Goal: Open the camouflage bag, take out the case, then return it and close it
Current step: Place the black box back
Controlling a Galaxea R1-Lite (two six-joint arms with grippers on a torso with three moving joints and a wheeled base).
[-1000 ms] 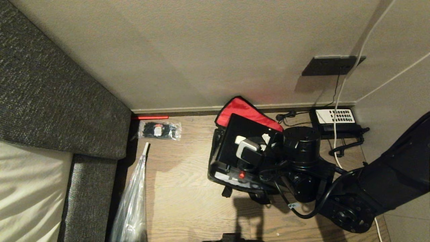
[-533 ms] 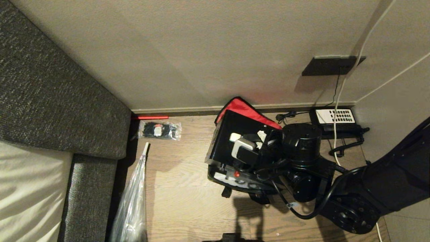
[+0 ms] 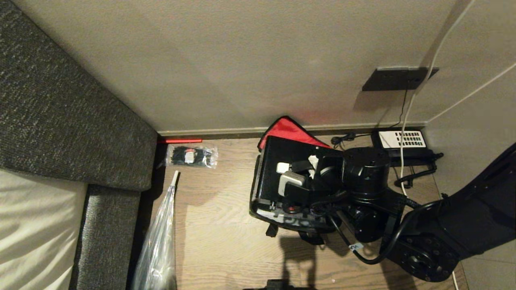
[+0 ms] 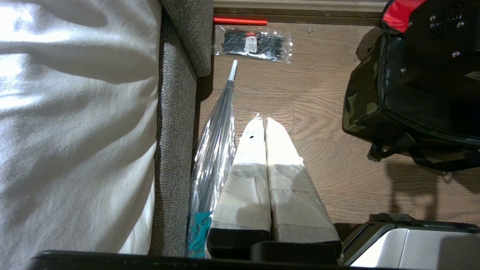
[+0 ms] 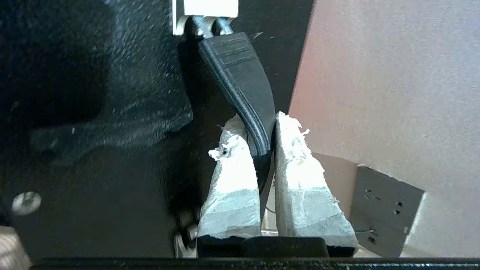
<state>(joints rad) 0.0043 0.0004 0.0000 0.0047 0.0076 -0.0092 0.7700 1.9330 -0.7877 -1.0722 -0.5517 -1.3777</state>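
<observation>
Camouflage bag [image 3: 262, 201]: on the wood floor close to the wall, lid thrown back so its red lining [image 3: 288, 131] leans against the skirting board. Green, brown and black side panel seen from the left wrist view [image 4: 360, 101]; black strap trailing on the floor at its near edge.

Case [image 3: 282, 169]: black, hard-shelled, standing tilted in the mouth of the bag, its lower end down inside. A curved black handle [image 5: 243, 86] on its side.

Right gripper [image 5: 258, 150]: fingers clamped on the case handle, the taped white pads [image 5: 232, 180] pressing it from either side. The right arm reaches in from the right and covers most of the bag's right half.

Left gripper [image 4: 265, 127]: hanging above bare floor, well apart from the bag, taped fingers pressed together, holding nothing.

Surroundings:
- Clear packet of black cable ties [image 3: 191, 156], flat on the floor left of the bag, near the wall.
- Red rod [image 3: 181, 140] lying along the skirting board, just behind the packet.
- Folded clear umbrella [image 3: 159, 237], lying beside the grey upholstered bed frame [image 3: 109, 229], tip pointing toward the packet.
- White bedding [image 4: 75, 112] on the frame.
- Black desk phone with white keypad [image 3: 403, 141], right of the bag by the wall, cords running across the floor.
- Dark wall socket plate [image 3: 397, 78] above the phone, a white cable passing over it.
</observation>
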